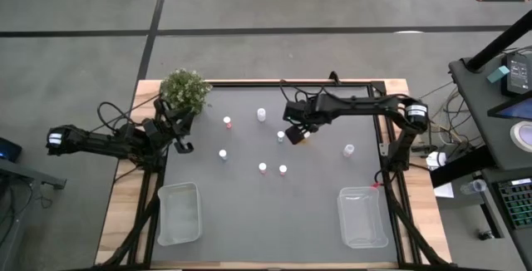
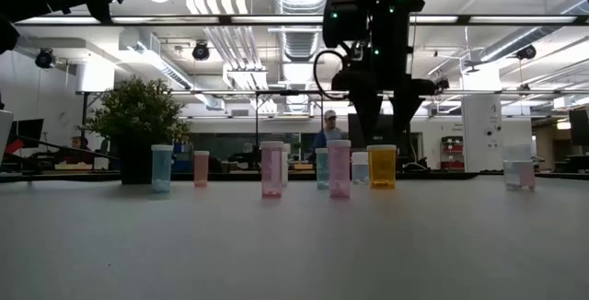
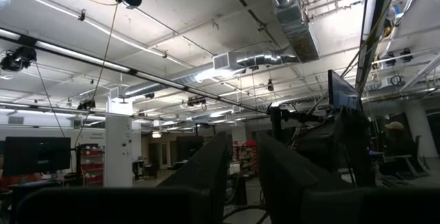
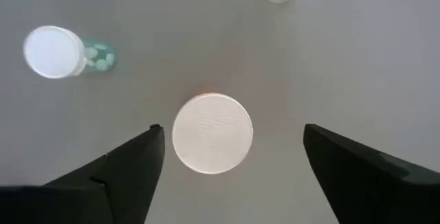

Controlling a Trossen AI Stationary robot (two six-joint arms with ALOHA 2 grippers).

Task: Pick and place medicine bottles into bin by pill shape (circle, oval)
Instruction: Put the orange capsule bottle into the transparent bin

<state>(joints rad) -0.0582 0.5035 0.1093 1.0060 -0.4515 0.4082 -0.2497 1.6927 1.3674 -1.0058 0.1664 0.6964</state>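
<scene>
Several small white-capped medicine bottles stand upright on the grey table [image 1: 249,213], among them a pinkish one [image 2: 339,167] and a pale one [image 1: 348,150]. The larger orange bottle [image 2: 382,167] stands mid-table; its white cap [image 4: 212,133] shows from above. My right gripper [image 4: 227,162] is open and points down just above this bottle, with one finger on either side of the cap and touching nothing. It also shows in the high view [image 1: 297,134]. My left gripper [image 1: 183,145] waits by the plant at the far left, pointing up, its fingers [image 3: 206,172] a little apart and empty.
A green potted plant [image 1: 184,90] stands at the far left corner. Two clear bins sit near the front edge, one on the left [image 1: 179,213] and one on the right [image 1: 363,215]. A bottle with green pills [image 4: 55,52] stands close to the orange one.
</scene>
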